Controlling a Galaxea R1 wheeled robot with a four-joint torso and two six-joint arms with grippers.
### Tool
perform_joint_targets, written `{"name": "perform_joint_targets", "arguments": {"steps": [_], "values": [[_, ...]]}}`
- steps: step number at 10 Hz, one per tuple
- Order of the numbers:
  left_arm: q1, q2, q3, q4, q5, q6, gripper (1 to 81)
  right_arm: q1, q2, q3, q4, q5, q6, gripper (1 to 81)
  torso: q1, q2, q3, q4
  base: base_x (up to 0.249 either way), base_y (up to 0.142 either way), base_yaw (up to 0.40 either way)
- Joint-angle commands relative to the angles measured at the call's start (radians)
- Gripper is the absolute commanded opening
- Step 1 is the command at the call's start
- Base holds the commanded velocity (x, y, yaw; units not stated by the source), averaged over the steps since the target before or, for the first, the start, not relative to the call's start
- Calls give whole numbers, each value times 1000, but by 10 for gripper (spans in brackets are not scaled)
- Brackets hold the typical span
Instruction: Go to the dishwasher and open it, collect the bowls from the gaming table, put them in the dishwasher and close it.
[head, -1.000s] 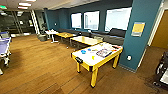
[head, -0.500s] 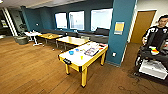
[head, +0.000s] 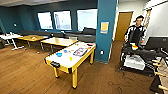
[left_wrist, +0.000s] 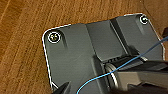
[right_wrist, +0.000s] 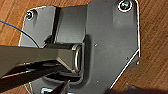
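In the head view the gaming table (head: 63, 61), white-topped with yellow edges and legs, stands in the middle of the room a short way ahead. On it sits a bright blue bowl (head: 59, 54), with a paler bowl (head: 65, 51) just behind it. A colourful game board (head: 80, 51) and a small yellow piece (head: 70, 58) lie beside them. The dishwasher is out of view. Both wrist views look down on the robot's dark plate (left_wrist: 82, 50) (right_wrist: 100, 45) over the wood floor, with nothing seen held.
A teal pillar (head: 106, 30) rises just right of the table. Beyond it a person (head: 136, 32) stands behind a dark cart (head: 140, 57). Bare yellow-wood tables (head: 58, 41) and a sofa (head: 82, 35) lie behind, and foosball rods (head: 160, 74) sit at the right edge.
The camera has swung and moved, so the whole picture has shifted. The gaming table now sits left of the picture's middle, and the person and cart have come fully into view at right.
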Motion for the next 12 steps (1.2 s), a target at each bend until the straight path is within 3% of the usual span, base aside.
{"name": "perform_joint_targets", "arguments": {"steps": [1,12], "values": [[-44,-7,-3,-7,45,-4,811,44,3,2,3,-52,-3,811,0,0,0,0,0,0,-183],[-43,1,0,1,45,3,811,43,4,5,3,-52,-3,811,0,0,0,0,0,0,0]]}}
